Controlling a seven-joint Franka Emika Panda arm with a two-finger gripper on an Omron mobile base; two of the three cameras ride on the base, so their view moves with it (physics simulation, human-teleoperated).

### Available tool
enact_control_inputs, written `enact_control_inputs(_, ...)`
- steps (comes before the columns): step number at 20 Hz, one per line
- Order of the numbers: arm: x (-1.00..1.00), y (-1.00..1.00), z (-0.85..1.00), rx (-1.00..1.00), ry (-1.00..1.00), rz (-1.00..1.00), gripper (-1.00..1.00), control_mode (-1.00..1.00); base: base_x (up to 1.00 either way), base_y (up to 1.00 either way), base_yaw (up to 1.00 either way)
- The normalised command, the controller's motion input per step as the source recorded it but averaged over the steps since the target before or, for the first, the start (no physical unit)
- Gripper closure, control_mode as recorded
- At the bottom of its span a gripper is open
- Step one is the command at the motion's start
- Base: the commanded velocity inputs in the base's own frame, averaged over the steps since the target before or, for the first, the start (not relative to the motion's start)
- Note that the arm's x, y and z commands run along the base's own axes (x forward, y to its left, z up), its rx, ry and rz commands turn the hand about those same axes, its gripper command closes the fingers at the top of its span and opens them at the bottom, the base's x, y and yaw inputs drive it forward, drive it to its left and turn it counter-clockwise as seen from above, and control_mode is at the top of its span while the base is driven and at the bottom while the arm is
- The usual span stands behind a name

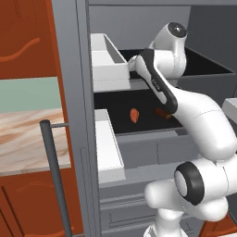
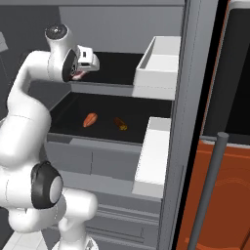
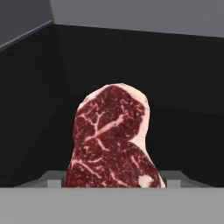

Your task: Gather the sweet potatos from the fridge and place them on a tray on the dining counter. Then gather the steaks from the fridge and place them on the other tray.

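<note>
We see a steak (image 3: pixel 111 140), dark red with pale marbling and a fat rim, between the fingers. Our hand (image 3: pixel 113 183) holds it above the fridge's (image 2: pixel 193 97) dark shelf.

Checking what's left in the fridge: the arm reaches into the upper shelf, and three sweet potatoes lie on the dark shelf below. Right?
Not quite: two sweet potatoes, not three, lie on the lower dark shelf, as the right base view shows. The rest stands; the gripper is at the upper shelf of the fridge.
</note>
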Motion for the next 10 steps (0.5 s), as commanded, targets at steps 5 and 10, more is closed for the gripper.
enact_control_inputs(5,-1.00,-0.51,0.21,0.00,0.02,-0.16,1.00,-1.00,0.00,0.00,0.00)
enact_control_inputs(10,-1.00,-0.43,0.02,0.00,0.06,-0.18,1.00,-1.00,0.00,0.00,0.00)
